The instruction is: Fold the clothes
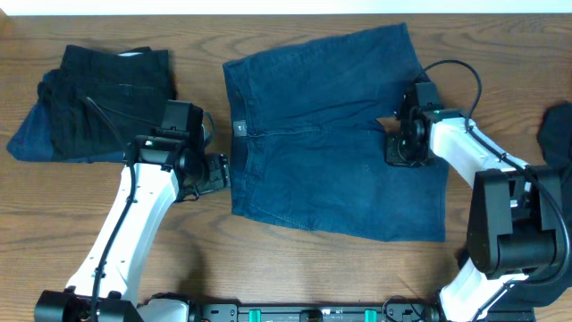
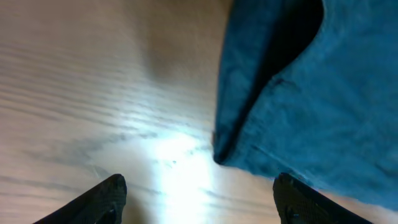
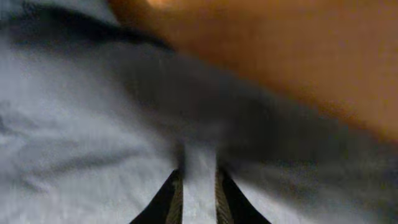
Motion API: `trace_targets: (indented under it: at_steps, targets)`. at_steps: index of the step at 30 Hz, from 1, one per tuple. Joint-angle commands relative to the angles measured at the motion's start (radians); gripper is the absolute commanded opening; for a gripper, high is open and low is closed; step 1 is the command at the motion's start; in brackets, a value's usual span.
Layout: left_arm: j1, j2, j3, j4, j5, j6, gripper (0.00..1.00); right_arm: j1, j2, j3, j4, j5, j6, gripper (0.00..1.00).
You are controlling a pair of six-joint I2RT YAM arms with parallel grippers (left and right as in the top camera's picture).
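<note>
Right hand point(image 1: 400, 143) is letting go of a thin fold between the legs of the denim shorts point(image 1: 313, 170), spread flat mid-frame on the worktop point(image 1: 268, 268), while left hand point(image 1: 216, 172) hovers fingers point(image 2: 102, 200) apart off the waistband corner point(image 2: 221, 154).

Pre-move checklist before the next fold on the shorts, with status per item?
1. denim shorts spread flat on the table: ok.
2. left gripper open, with a corner of the shorts just ahead of its fingers: ok.
3. Left gripper holding cloth: not ok, nothing is gripped yet.
4. right gripper opening over the cloth near the crotch: ok, though the wrist view is blurred.
5. folded stack apart from the shorts: ok.
6. dark garment at the right edge clear of the right arm: cannot tell.
</note>
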Motion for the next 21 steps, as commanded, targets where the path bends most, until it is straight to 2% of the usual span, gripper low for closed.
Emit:
trace_targets:
  at_steps: [1, 3, 4, 6, 10, 15, 21]
  targets:
    - [0.006, 0.009, 0.002, -0.042, 0.078, 0.011, 0.77, -0.009, -0.076, 0.109, -0.080, 0.019, -0.022, 0.22]
    - [0.006, 0.009, -0.006, -0.068, 0.098, 0.003, 0.78, -0.009, -0.126, 0.159, -0.136, 0.019, -0.022, 0.29]
    - [0.006, 0.009, -0.016, -0.083, 0.101, -0.016, 0.78, -0.009, -0.155, 0.180, -0.158, 0.019, -0.022, 0.38]
    - [0.006, 0.009, -0.040, -0.089, 0.109, -0.053, 0.77, -0.009, -0.209, 0.200, -0.178, 0.015, -0.022, 0.46]
    - [0.006, 0.009, -0.134, -0.018, 0.191, -0.140, 0.75, -0.009, -0.296, 0.202, -0.211, 0.011, -0.022, 0.46]
    - [0.006, 0.009, -0.287, 0.153, 0.201, -0.393, 0.75, -0.009, -0.328, 0.202, -0.261, 0.012, -0.022, 0.47]
    - [0.003, 0.009, -0.367, 0.356, 0.258, -0.510, 0.74, -0.009, -0.327, 0.201, -0.272, 0.011, -0.021, 0.47]
